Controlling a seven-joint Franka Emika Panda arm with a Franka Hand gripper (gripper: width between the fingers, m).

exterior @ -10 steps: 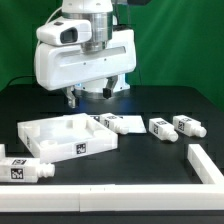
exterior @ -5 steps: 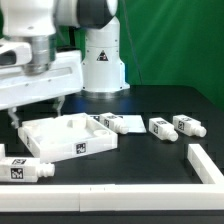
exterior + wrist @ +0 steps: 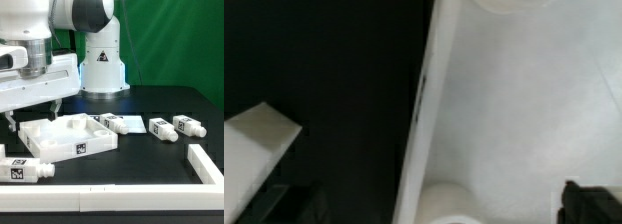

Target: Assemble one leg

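Observation:
Several white legs with tag stickers lie on the black table: one at the front of the exterior view's left (image 3: 22, 169), one beside the panel (image 3: 122, 123), and two further to the exterior view's right (image 3: 160, 127) (image 3: 190, 127). The large flat white panel (image 3: 62, 137) with a raised rim lies left of centre. My gripper (image 3: 35, 112) hangs open and empty over the panel's far left corner. In the wrist view the gripper (image 3: 434, 205) straddles the panel's rim (image 3: 420, 120), with a dark fingertip (image 3: 589, 200) at one side and a round boss (image 3: 455, 205) between the fingers.
A white L-shaped bar runs along the table's front (image 3: 110, 196) and up the exterior view's right (image 3: 206, 160). The robot base (image 3: 100, 60) stands at the back before a green backdrop. A white piece (image 3: 256, 150) shows on the black table in the wrist view.
The arm has swung from the back centre to the exterior view's left, over the panel's far left corner, and has dropped slightly. The parts on the table have not moved.

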